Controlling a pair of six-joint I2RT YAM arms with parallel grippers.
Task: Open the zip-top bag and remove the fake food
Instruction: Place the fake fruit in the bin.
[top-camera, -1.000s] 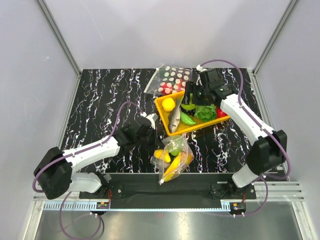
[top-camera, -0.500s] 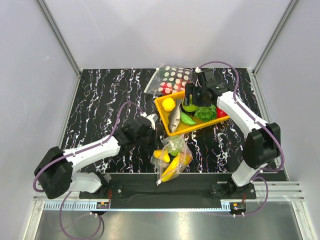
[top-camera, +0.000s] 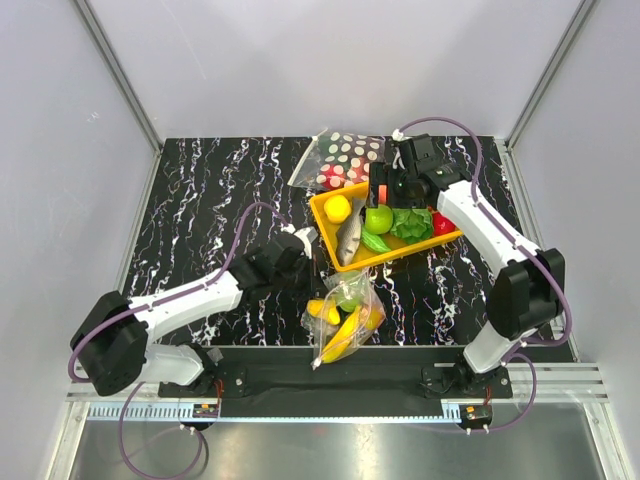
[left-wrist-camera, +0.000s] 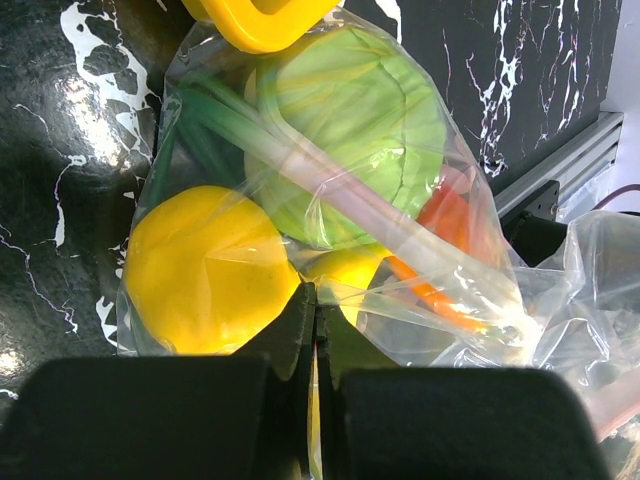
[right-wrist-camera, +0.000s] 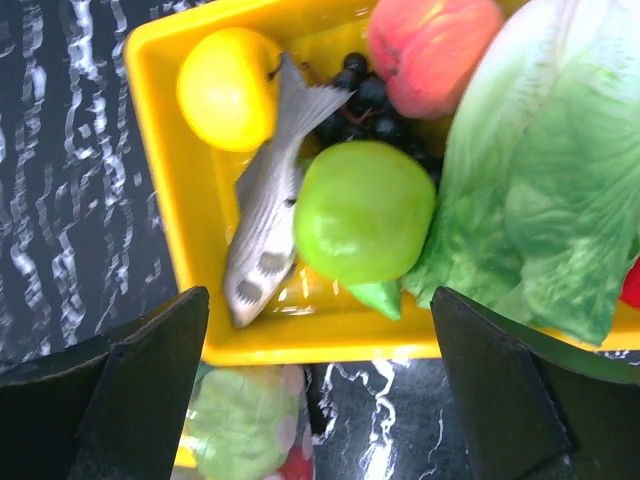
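On the left side of the dark marbled table (top-camera: 200, 190), the left arm reaches in from the near corner toward the centre. The left gripper (top-camera: 299, 262) sits at the back-left edge of the zip-top bag (top-camera: 345, 318). In the left wrist view its fingers (left-wrist-camera: 285, 335) are pressed together, and a fold of the bag's clear film appears to be pinched in the seam between them.

The zip-top bag lies crumpled on the table just in front of the yellow tray (top-camera: 322, 228), near the front middle. Some fake food (left-wrist-camera: 350, 120) remains inside it: a round green piece at the top, a yellow piece (left-wrist-camera: 205, 265) beside the fingers, and an orange piece (left-wrist-camera: 445, 220) to the right.

Behind the tray, a polka-dot bag (top-camera: 345, 158) lies flat at the back of the table.

The tray holds, from left to right in the right wrist view, a lemon (right-wrist-camera: 228, 88), a grey fish (right-wrist-camera: 268, 215), a green apple (right-wrist-camera: 363, 210) with dark grapes (right-wrist-camera: 365, 105) and a peach (right-wrist-camera: 432, 45) behind it, and a lettuce (right-wrist-camera: 540, 180). The apple rests against the fish and the lettuce.

The right gripper (top-camera: 383, 195) hangs over the tray above the apple. Its fingers (right-wrist-camera: 140, 390) are spread wide and nothing sits between them.
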